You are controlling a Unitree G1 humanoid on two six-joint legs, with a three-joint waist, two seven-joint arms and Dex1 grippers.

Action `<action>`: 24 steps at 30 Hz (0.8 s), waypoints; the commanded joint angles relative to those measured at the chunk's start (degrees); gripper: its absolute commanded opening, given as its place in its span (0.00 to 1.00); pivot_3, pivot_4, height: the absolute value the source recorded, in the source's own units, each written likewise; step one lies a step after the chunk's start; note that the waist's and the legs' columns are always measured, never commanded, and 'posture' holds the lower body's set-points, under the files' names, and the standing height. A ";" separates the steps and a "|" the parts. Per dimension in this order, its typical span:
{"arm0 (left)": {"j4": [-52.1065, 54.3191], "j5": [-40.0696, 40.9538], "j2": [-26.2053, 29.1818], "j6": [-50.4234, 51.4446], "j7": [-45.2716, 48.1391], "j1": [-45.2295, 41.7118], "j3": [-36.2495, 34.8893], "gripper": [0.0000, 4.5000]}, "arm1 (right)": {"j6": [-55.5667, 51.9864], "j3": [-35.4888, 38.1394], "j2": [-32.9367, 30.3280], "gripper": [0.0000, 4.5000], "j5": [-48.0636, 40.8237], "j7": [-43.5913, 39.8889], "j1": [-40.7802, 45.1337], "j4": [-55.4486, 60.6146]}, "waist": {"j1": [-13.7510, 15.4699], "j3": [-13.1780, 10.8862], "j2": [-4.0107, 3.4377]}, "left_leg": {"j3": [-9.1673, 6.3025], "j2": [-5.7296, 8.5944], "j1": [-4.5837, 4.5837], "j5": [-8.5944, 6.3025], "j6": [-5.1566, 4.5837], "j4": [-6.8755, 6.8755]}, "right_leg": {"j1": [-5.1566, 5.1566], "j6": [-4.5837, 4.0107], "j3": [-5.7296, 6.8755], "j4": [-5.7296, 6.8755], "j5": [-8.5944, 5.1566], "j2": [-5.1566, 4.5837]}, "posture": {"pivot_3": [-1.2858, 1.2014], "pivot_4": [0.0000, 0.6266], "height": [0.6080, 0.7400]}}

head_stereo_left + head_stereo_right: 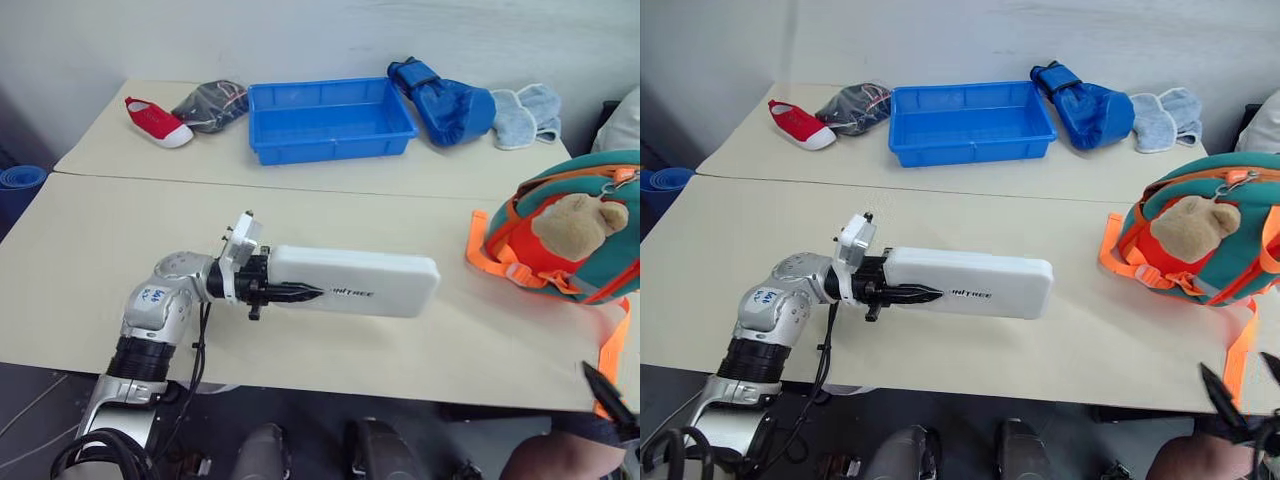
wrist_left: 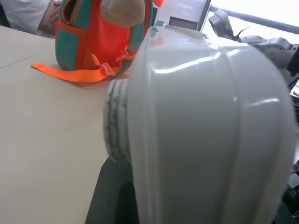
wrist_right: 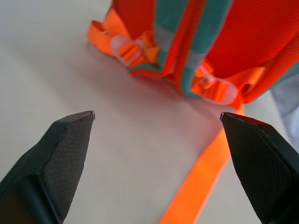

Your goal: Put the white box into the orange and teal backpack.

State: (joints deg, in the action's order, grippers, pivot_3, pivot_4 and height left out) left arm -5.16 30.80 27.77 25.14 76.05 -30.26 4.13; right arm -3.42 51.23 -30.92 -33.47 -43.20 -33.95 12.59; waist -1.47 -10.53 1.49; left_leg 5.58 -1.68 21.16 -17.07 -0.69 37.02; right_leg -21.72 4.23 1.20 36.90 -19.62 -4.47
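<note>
The left tool (image 1: 285, 292), two slim black fingers, is clamped on one short end of the white box (image 1: 355, 281), carrying it level just above the tabletop (image 1: 120, 260). The box is a long, flat, glossy plastic case with rounded corners and a ribbed seam at its end; small dark lettering runs along its top, reading UNITREE. A blue-and-white sticker sits on the silver left arm, its text unreadable.

The right tool (image 3: 156, 119) stands wide apart and empty, its matte black fingertips (image 3: 70, 140) woven in texture and pointed, hovering over the tabletop near a loose orange webbing strap (image 3: 196, 186).

The orange and teal backpack (image 1: 1210, 240) stands at the tabletop's right edge, small and rounded, of mesh-like fabric, with translucent plastic buckles and a tan plush bear (image 1: 1192, 228) on its front.

Farther back lie a rigid blue plastic tray (image 1: 330, 120), a padded blue boxing glove (image 1: 445, 100), a light blue terry cloth (image 1: 525, 115), a red canvas shoe (image 1: 155, 120) with a white sole and a crumpled dark plastic bag.
</note>
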 commanded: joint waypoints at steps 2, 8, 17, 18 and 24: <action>1.14 0.31 0.43 -0.32 0.80 0.38 0.16 0.27 | 1.27 2.78 -7.72 0.99 -1.76 -4.52 5.99 -9.38 | -0.17 0.00 -0.03 | -0.03 0.00 -0.03 0.00 -0.01 -0.01 | 0.04 0.00 0.02 -0.02 0.00 0.00 | 0.52 0.24 1.00; -1.75 0.71 3.10 2.17 1.75 -0.24 -1.45 0.27 | -6.59 -9.63 -15.37 0.99 -3.77 -11.82 18.94 -12.08 | -0.27 -0.04 -0.14 | -0.10 -0.08 -0.04 0.02 0.02 -0.01 | 0.04 -0.01 0.09 0.04 0.00 0.10 | 0.52 0.24 1.00; -7.07 -0.53 5.36 0.22 0.24 -4.39 -4.86 0.27 | -10.82 -23.00 -15.36 0.62 -2.19 -14.79 37.96 -16.01 | 0.04 -0.10 -0.22 | -0.20 -0.03 0.12 0.03 0.03 0.10 | 0.00 0.06 0.25 0.01 0.03 0.03 | 0.52 0.24 1.00; -6.78 -0.32 5.46 0.56 0.02 -4.46 -5.20 0.27 | -10.49 -23.74 -14.89 0.54 -1.91 -14.68 38.67 -15.40 | 0.03 -0.09 -0.23 | -0.22 -0.04 0.13 0.03 0.03 0.09 | 0.00 0.06 0.27 0.01 0.03 0.03 | 0.52 0.24 1.00; -2.12 3.79 5.89 7.19 0.06 -2.93 -6.85 0.27 | -13.04 -29.25 -10.35 0.07 -3.95 -12.03 41.92 -5.74 | -0.30 -0.10 -0.22 | -0.19 -0.04 0.14 0.12 0.21 0.09 | 0.00 0.08 0.24 -0.01 0.04 0.03 | 0.52 0.24 1.00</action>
State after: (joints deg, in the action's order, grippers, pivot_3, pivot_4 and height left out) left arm -10.52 31.22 33.17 30.61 75.82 -32.87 -0.50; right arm -15.61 23.27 -41.70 -35.44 -55.64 6.80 1.99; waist -1.77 -10.63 1.27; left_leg 5.38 -1.73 21.29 -16.95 -0.46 37.11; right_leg -21.72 4.31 1.44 36.91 -19.58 -4.43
